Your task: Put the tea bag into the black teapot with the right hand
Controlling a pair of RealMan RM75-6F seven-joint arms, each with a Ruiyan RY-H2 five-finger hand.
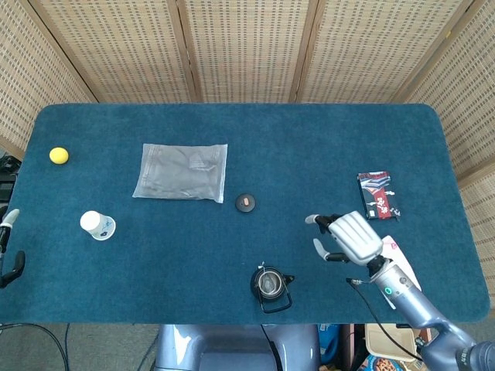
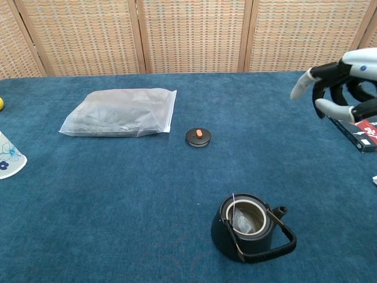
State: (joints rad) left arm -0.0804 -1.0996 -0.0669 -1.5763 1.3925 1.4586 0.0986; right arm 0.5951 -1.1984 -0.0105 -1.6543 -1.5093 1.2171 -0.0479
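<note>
The black teapot (image 1: 270,287) (image 2: 249,226) stands lidless near the table's front edge, its handle folded down to the right. A pale tea bag (image 2: 242,220) lies inside it, with a thin string over the rim. My right hand (image 1: 349,236) (image 2: 342,82) hovers to the right of the pot and further back, well apart from it. Its fingers are spread and nothing is in them. My left hand (image 1: 9,247) shows only at the far left edge of the head view, off the table; how its fingers stand is unclear.
The teapot's round black lid (image 1: 245,202) (image 2: 198,137) with an orange knob lies mid-table. A clear plastic bag (image 1: 182,171) lies behind it to the left. A paper cup (image 1: 97,225), a yellow ball (image 1: 59,155) and a red-black packet (image 1: 377,195) sit around the blue table (image 1: 309,147).
</note>
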